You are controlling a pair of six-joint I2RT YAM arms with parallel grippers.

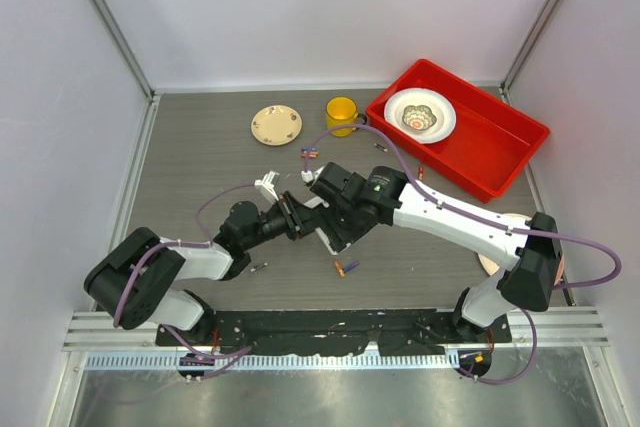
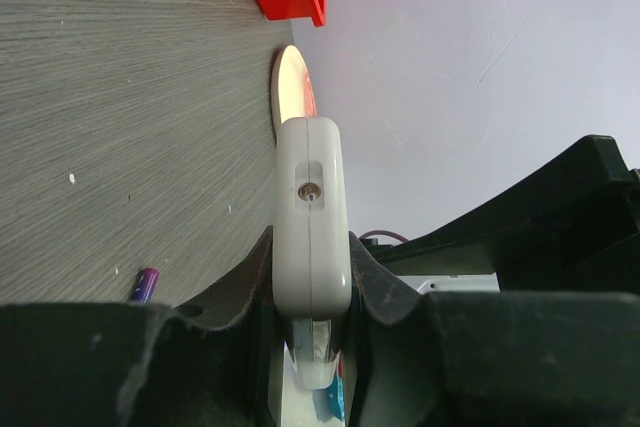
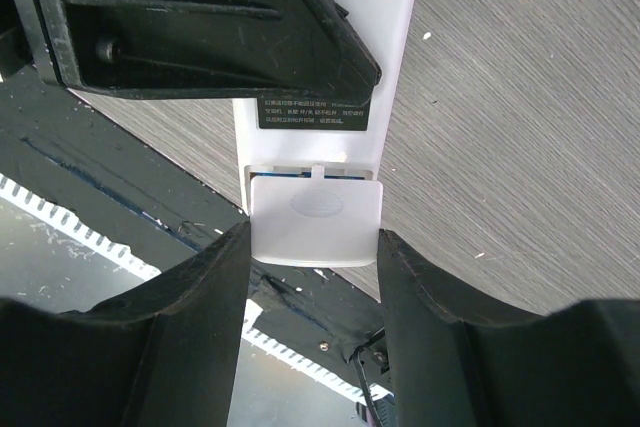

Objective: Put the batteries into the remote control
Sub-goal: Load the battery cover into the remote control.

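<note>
Gripping the remote control edge-on, the left gripper is closed tight around it, while the right gripper, jaws half-spread, pinches its battery cover.

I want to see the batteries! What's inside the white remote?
On the remote control, the lid covers nearly everything. Only a thin blue sliver shows at the gap; the rest is hidden.
</note>
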